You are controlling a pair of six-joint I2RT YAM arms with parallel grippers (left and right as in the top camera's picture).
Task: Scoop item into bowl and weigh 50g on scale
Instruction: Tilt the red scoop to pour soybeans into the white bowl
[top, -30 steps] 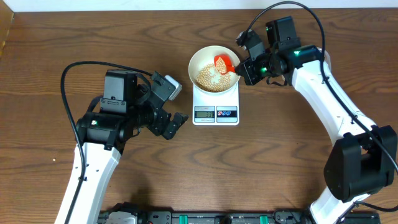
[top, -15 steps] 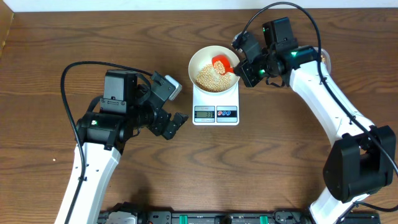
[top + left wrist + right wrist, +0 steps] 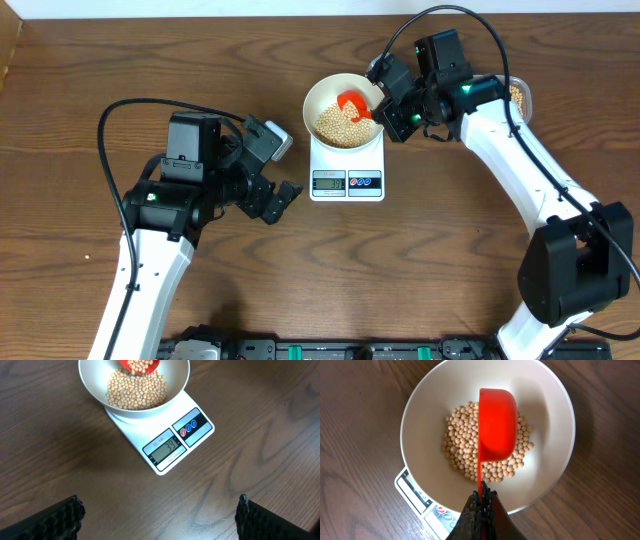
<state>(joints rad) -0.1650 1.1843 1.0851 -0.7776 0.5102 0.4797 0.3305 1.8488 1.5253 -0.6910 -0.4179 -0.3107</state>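
Note:
The white bowl (image 3: 318,92) (image 3: 95,387) (image 3: 555,405) stands on the white scale (image 3: 346,160) (image 3: 172,435) (image 3: 415,492), whose display reads 39. Tan beans (image 3: 336,124) (image 3: 135,392) (image 3: 462,457) lie in the bowl. My right gripper (image 3: 388,112) (image 3: 482,505) is shut on the handle of a red scoop (image 3: 353,102) (image 3: 140,364) (image 3: 496,422), held tilted on its side over the bowl. My left gripper (image 3: 282,198) (image 3: 157,520) is open and empty above bare table, left of the scale.
A clear container with beans (image 3: 517,96) shows partly behind the right arm at the far right. The brown wooden table (image 3: 450,250) surrounds the scale.
My right gripper has turned slightly, carrying the red scoop further over the bowl and tilting it. The left arm has not moved.

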